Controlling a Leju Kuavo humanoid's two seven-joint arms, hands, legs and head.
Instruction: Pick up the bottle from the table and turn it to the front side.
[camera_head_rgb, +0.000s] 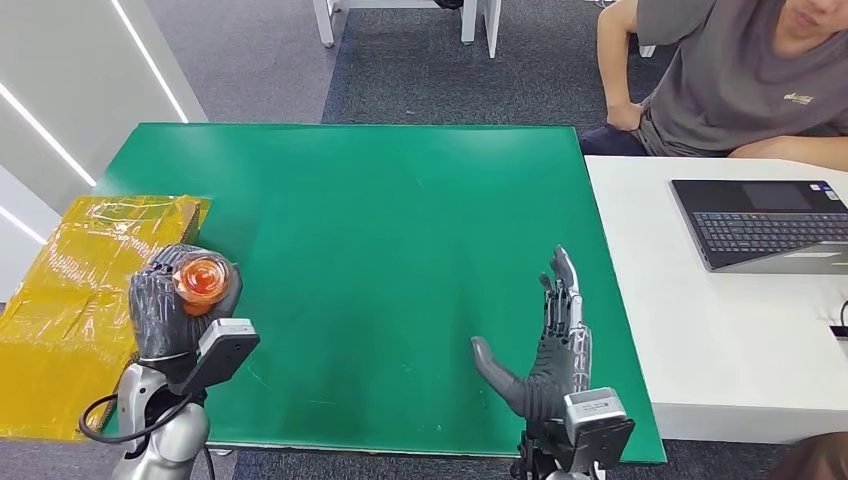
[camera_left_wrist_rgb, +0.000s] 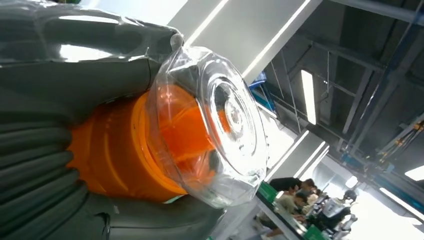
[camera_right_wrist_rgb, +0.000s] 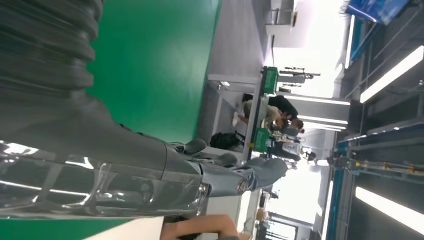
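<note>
Bottle (camera_head_rgb: 201, 279) off the green table (camera_head_rgb: 380, 250), gripped in left hand (camera_head_rgb: 175, 305) above the table's left edge, cap end facing up; right hand (camera_head_rgb: 545, 350) open, empty; turning to front seemingly remains

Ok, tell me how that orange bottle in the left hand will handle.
The orange bottle looks like smooth, glossy plastic, so it may slip in the left hand. Its clear faceted cap seems rigid. Being rounded, it would probably roll if laid on the green table.

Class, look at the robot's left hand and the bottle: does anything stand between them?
Nothing visible does. The left hand already grips the bottle, fingers wrapped around its orange body beside the green table. The right hand is apart and open.
</note>
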